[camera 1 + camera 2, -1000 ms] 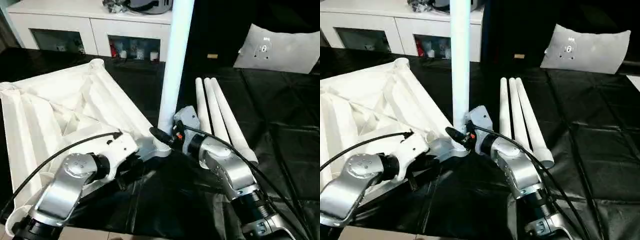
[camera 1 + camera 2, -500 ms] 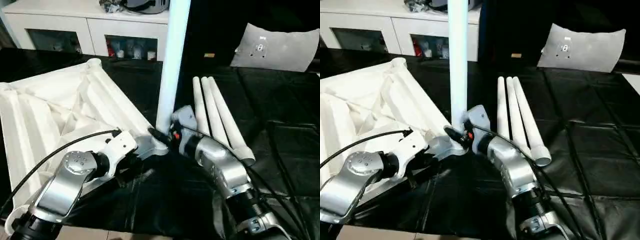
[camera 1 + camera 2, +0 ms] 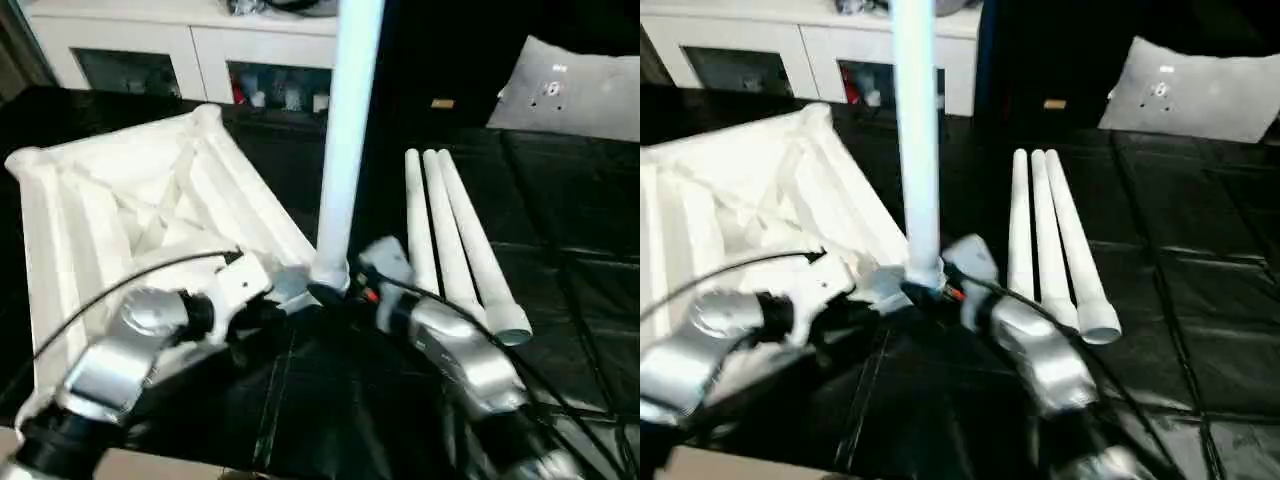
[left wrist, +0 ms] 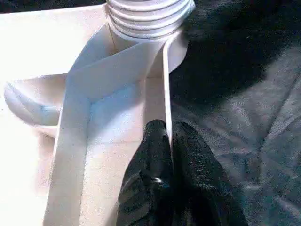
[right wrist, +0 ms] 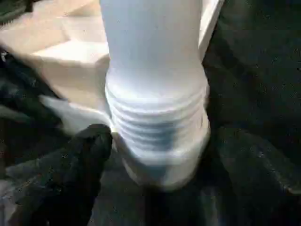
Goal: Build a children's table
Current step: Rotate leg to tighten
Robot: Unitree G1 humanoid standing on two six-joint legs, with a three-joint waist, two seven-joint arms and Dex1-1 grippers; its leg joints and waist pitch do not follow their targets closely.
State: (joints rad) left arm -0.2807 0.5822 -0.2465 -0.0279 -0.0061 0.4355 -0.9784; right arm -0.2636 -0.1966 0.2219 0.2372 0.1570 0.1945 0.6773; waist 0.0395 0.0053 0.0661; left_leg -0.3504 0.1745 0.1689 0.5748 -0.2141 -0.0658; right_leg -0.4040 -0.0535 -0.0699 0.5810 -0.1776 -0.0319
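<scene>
The children's table top (image 3: 130, 200) lies upside down on the black sheet, its ribbed underside facing up. One white leg (image 3: 345, 130) stands upright in the near right corner socket (image 5: 160, 160), with its threaded base showing. Three more legs (image 3: 450, 230) lie side by side to the right. My left gripper (image 4: 168, 134) is shut on a thin rib of the table top just beside that socket. My right gripper (image 5: 164, 155) is open, with one black finger (image 5: 89, 155) on each side of the upright leg's base and a gap at the far finger.
A white cabinet (image 3: 150, 50) with glass doors stands at the back left. A pale cushion (image 3: 570, 90) lies at the back right. The black sheet (image 3: 570, 290) covers the floor to the right of the loose legs. Black cables run along both forearms.
My right gripper's fingers have spread apart from the upright leg's base. The leg still stands in its socket. The left gripper keeps its hold. The head camera has shifted.
</scene>
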